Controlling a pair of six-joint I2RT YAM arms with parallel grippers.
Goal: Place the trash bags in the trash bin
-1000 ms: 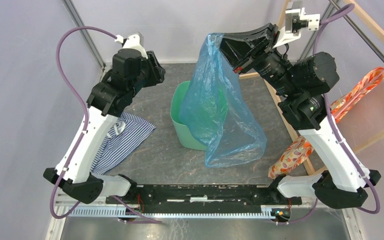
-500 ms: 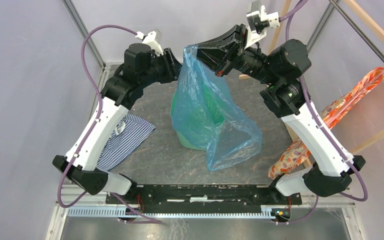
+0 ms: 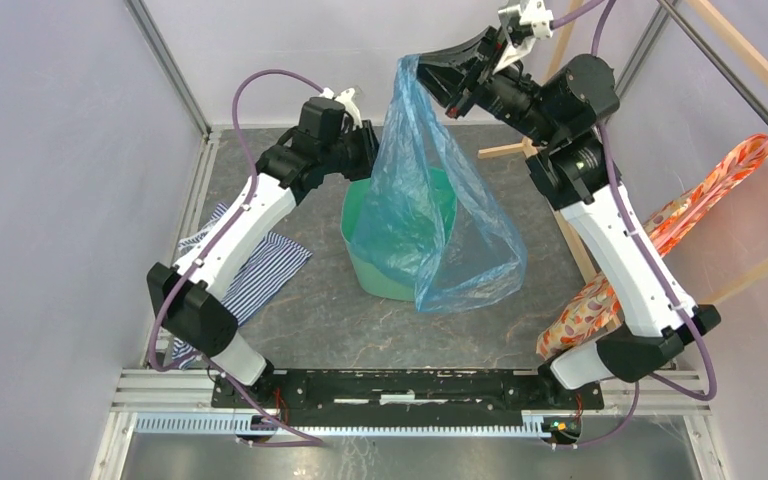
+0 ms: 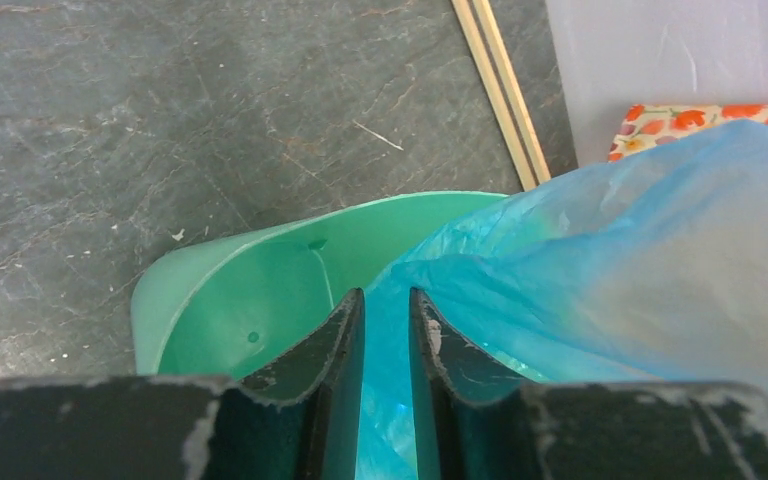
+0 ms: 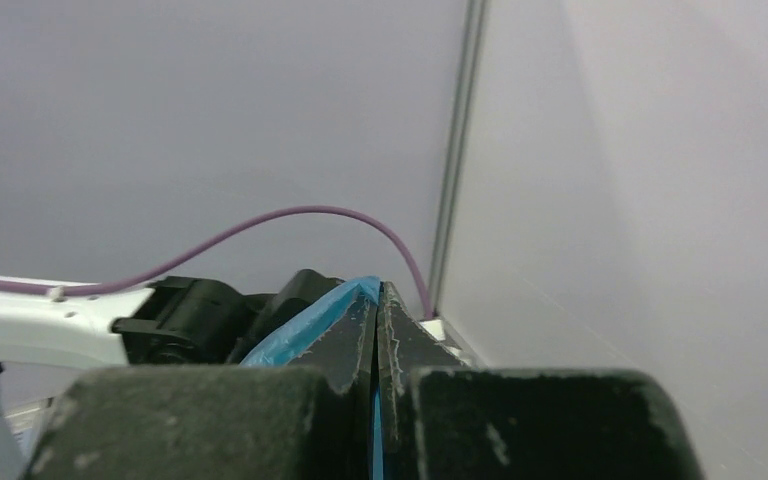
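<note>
The light-blue translucent trash bag (image 3: 430, 230) hangs from my right gripper (image 3: 425, 68), which is shut on its top corner high above the back of the table. The bag's lower part drapes into and over the right side of the mint-green trash bin (image 3: 365, 262). My left gripper (image 3: 370, 150) is at the bag's left edge, above the bin's far rim. In the left wrist view its jaws (image 4: 387, 295) stand a narrow gap apart, with bag film (image 4: 640, 250) showing in the gap over the bin (image 4: 240, 290). The right wrist view shows shut jaws (image 5: 377, 290) pinching blue film (image 5: 310, 325).
A blue-white striped cloth (image 3: 250, 270) lies at the left. Orange floral fabric (image 3: 680, 220) hangs on a wooden frame at the right and shows in the left wrist view (image 4: 700, 118). Wooden rods (image 3: 505, 150) lie behind the bin. Metal frame posts stand at the back corners.
My left arm has swung right and down to the bag's left edge over the bin. My right gripper has shifted slightly left and down with the bag's top, and the bag hangs narrower.
</note>
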